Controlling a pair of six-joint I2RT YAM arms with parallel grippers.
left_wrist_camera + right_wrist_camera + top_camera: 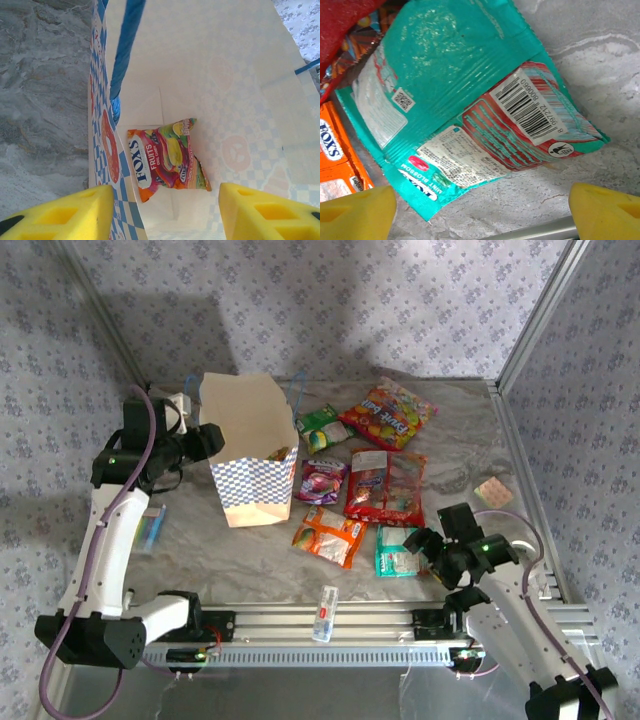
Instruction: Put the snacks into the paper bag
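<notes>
The paper bag (pixel 252 445) stands upright at the left, mouth up, with a blue checkered band and blue cord handle (pixel 126 55). My left gripper (pixel 208 440) hangs open over its mouth (pixel 162 217); a Fox's fruits packet (pixel 167 159) lies loose on the bag's floor below. On the table lie several snacks: green (pixel 322 427), red-orange (pixel 388 412), purple (pixel 322 481), large red (pixel 387 486), orange (pixel 330 536) and teal (pixel 398 552). My right gripper (pixel 426 545) is open just above the teal packet's near edge (pixel 460 100), nothing between its fingers (pixel 357 212).
A small clear tube (pixel 325 613) lies by the front rail (pixel 535 232). A tan square pad (pixel 493 490) sits at the right. A small bluish item (pixel 152 528) lies by the left arm. Patterned walls close in the table.
</notes>
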